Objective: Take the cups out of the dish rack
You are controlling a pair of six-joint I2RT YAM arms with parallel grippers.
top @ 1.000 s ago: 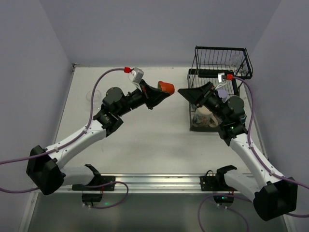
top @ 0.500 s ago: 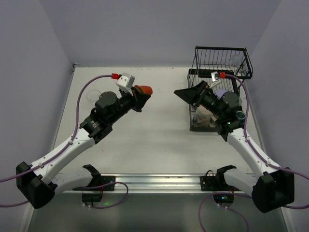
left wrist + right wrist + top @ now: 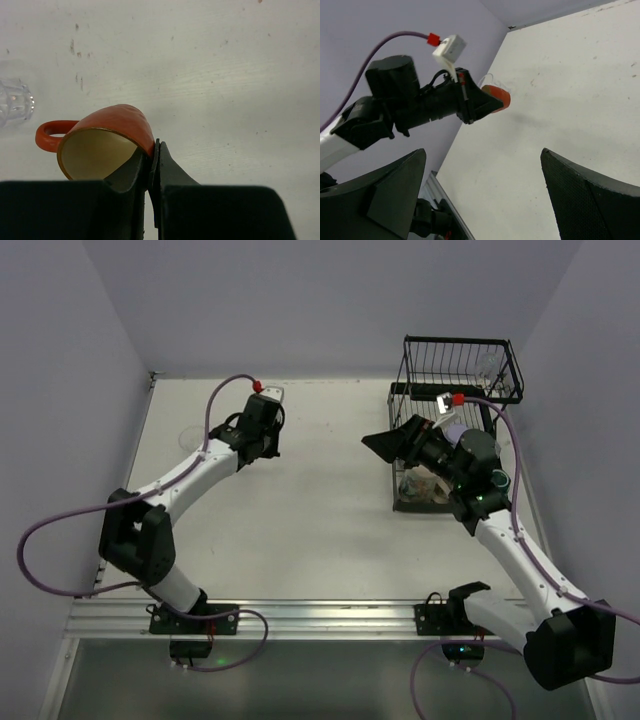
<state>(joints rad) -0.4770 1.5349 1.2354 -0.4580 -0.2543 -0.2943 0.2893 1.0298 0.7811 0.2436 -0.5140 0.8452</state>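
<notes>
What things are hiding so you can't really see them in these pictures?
- The orange-red ceramic mug: top view, hidden under the left hand and wrist.
- The clear ribbed glass: left wrist view, cut off by the left edge.
- The cups in the black wire dish rack, lower tray: top view, mostly covered by the right arm; number and colours unclear.

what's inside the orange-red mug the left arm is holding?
Orange-red ceramic mug: only bare cream inner wall shows, no contents seen. The black jaw pinching its rim covers the lower part of the opening, so that part cannot be checked.
</notes>
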